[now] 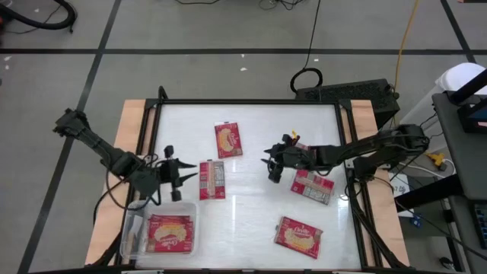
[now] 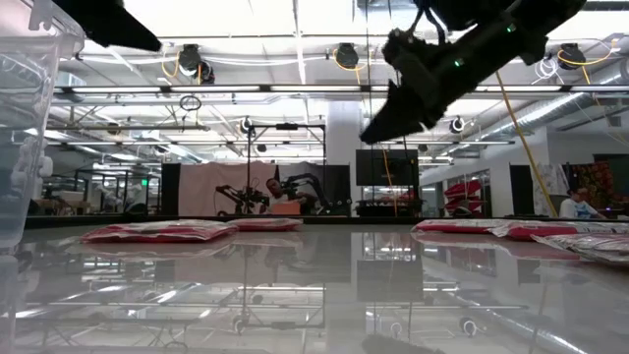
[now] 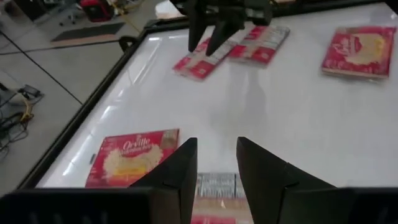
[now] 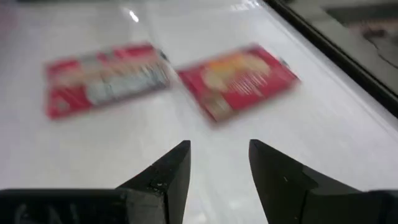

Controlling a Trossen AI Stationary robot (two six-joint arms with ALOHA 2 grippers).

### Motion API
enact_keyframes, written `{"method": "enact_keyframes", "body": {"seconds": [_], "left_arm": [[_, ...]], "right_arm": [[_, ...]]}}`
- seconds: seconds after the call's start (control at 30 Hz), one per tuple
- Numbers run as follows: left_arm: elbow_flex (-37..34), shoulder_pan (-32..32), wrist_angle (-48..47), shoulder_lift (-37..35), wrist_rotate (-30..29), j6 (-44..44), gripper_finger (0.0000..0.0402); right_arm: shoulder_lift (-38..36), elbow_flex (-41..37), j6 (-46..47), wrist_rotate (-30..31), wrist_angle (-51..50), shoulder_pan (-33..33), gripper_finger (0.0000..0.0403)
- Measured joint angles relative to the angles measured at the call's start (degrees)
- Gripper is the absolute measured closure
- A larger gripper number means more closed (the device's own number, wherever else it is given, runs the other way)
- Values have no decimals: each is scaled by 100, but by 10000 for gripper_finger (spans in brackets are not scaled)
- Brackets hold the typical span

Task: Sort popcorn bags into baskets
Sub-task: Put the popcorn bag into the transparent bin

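Note:
Several red popcorn bags lie flat on the white table. One (image 1: 228, 140) lies picture side up at the far middle, and one (image 1: 211, 180) lies grey panel up beside it. Two overlap (image 1: 313, 186) at the right, and one (image 1: 298, 236) lies near the front. Another bag (image 1: 169, 232) lies inside the clear basket (image 1: 133, 236) at the near left corner. My left gripper (image 1: 185, 180) hangs open above the table just left of the grey-panel bag (image 3: 217, 185). My right gripper (image 1: 272, 169) hangs open over bare table, left of the overlapping pair, with nothing between its fingers (image 4: 217, 168).
A black frame (image 1: 251, 102) rims the table, with wooden strips (image 1: 129, 144) on both sides. The basket's clear wall (image 2: 25, 128) rises at the near left. There is bare table between the two grippers and along the far right.

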Motion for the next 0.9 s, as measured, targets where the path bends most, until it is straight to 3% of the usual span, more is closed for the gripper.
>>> {"method": "enact_keyframes", "body": {"seconds": [0.37, 0.53, 0.7, 0.9], "left_arm": [[-1006, 1012, 2530, 0, 771, 1118, 284], [-1307, 1352, 3064, 0, 1127, 1245, 284], [-1327, 1540, 3109, 0, 1229, 1141, 284], [-1329, 1691, 3107, 0, 1254, 1293, 284]], "right_arm": [[-326, -1, 1004, -42, -2924, -235, 245], [-264, -161, 1006, -58, -3401, -192, 225], [-269, -404, 867, -44, -3209, -146, 190], [-269, -952, -36, 119, -1695, -241, 166]]}}
